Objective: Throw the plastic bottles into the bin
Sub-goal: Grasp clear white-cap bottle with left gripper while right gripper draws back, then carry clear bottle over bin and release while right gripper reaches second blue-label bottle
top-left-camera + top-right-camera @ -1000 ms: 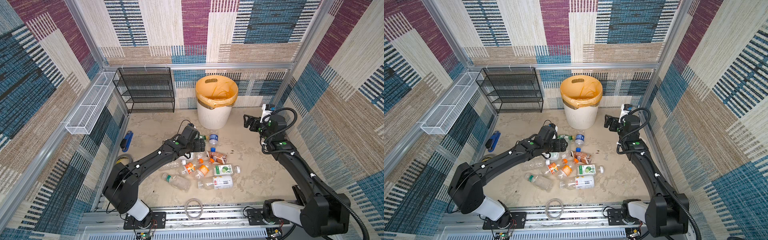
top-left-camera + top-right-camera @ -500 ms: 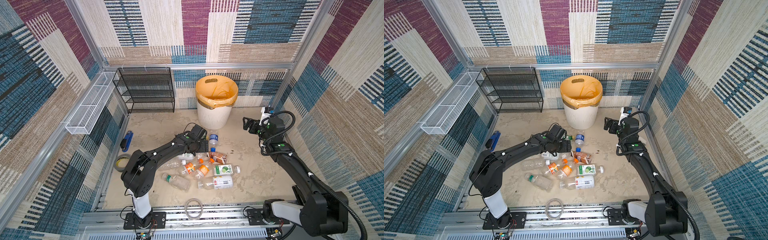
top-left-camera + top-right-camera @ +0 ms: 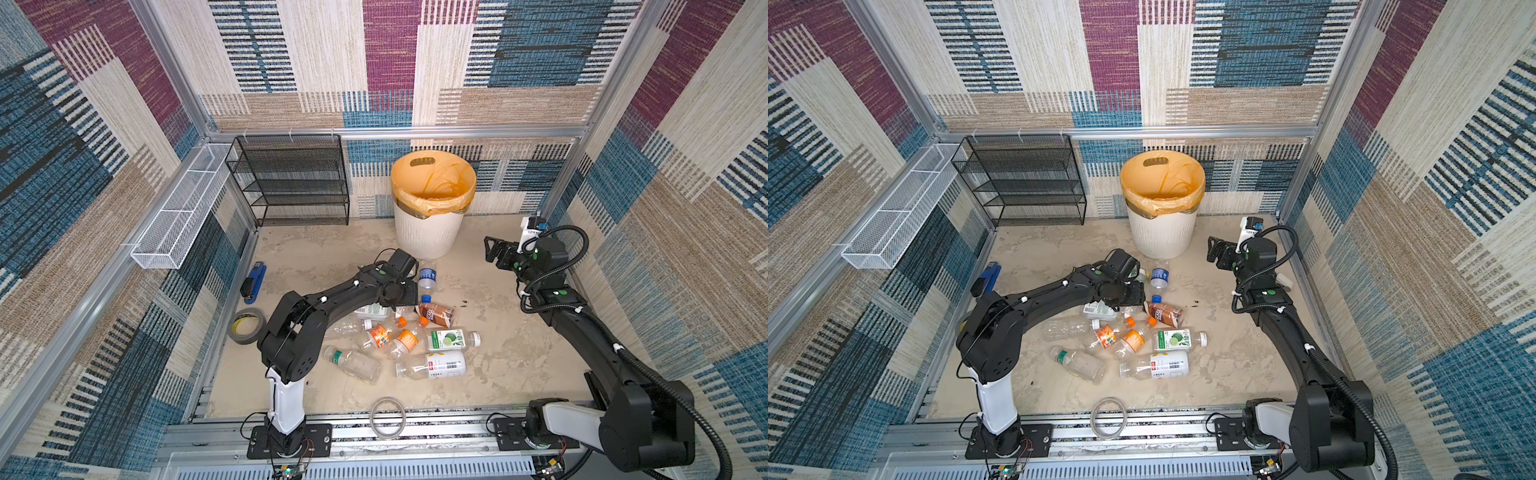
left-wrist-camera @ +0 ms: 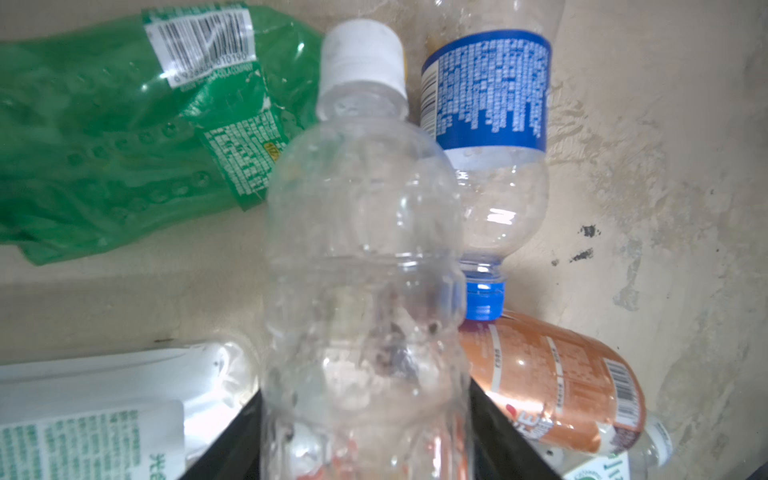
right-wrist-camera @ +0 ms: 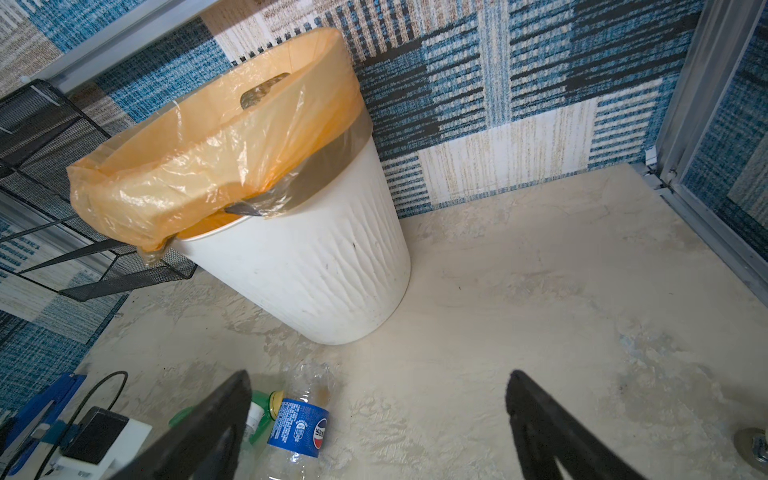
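In the left wrist view my left gripper (image 4: 365, 395) is shut on a clear bottle with a white cap (image 4: 361, 232), one black finger against each side. Around it lie a green bottle (image 4: 104, 137), a blue-labelled bottle (image 4: 490, 124) and a brown-labelled one (image 4: 552, 374). In both top views that gripper (image 3: 405, 293) (image 3: 1133, 293) sits low over the far end of the bottle pile (image 3: 399, 340). The bin (image 3: 428, 232) (image 5: 316, 266), white with an orange bag, stands behind. To the right of the bin my right gripper (image 3: 492, 249) (image 5: 379, 374) hangs open and empty.
A black mesh rack (image 3: 291, 183) stands at the back left, and a white wire basket (image 3: 183, 212) hangs on the left wall. A blue stapler (image 3: 254, 282) and a grey tape roll (image 3: 247, 326) lie at the left. A thin ring (image 3: 387, 417) rests on the front rail.
My left arm has folded in while its gripper pushed a little further along the pile's far end and closed round the clear bottle. The right gripper has barely shifted.
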You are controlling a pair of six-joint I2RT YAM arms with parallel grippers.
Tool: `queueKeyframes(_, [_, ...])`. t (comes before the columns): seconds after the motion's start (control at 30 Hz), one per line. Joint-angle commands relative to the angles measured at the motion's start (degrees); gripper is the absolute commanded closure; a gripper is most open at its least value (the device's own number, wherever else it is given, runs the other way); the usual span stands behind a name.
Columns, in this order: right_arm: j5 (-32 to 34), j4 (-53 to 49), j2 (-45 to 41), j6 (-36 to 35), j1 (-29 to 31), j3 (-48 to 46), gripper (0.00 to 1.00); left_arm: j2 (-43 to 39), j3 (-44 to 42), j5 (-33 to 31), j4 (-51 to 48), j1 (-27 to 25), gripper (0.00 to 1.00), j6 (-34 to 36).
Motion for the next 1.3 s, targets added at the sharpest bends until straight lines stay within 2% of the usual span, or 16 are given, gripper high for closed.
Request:
queueKeyframes(0.0, [-0.2, 2.3, 0.1, 0.6, 0.0, 0.0, 0.05, 0.1, 0.8, 0.7, 0.9, 0.1, 0.4, 2.0])
queueKeyframes(0.3, [-0.4, 1.6, 1.8, -0.4, -0.1, -1.8, 0.05, -4.8, -2.4, -1.5, 3.5, 0.1, 0.46, 4.2])
queueKeyframes(0.57, [-0.6, 2.8, 5.1, -1.2, -0.1, -4.4, 0.06, -17.7, -9.5, -7.8, 10.9, 0.1, 0.46, 7.8])
queueKeyframes(0.7, [-0.9, 4.3, 5.8, -2.3, -0.1, -6.3, 0.06, -27.0, -16.9, -11.0, 23.6, 0.1, 0.46, 11.9])
queueKeyframes(0.87, [-2.4, 4.3, 5.8, -2.3, 0.0, -7.3, 0.07, -37.5, -25.2, -13.1, 43.7, 0.1, 0.44, 22.6])
queueKeyframes(0.97, [-2.8, 5.2, 5.0, -2.4, 0.0, -8.5, 0.07, -41.7, -28.8, -11.4, 57.3, 0.1, 0.44, 30.3])
queueKeyframes(1.1, [-3.1, 6.3, 4.0, -1.9, 0.0, -9.8, 0.07, -43.9, -32.1, -5.8, 75.6, 0.0, 0.41, 38.3])
queueKeyframes(1.17, [-3.0, 7.1, 3.2, -1.5, 0.0, -10.7, 0.07, -43.7, -31.0, -2.8, 79.6, 0.0, 0.41, 40.9])
queueKeyframes(1.27, [-3.1, 8.1, 2.1, -1.1, 0.0, -11.8, 0.08, -41.4, -25.5, 0.6, 80.2, 0.0, 0.41, 43.5])
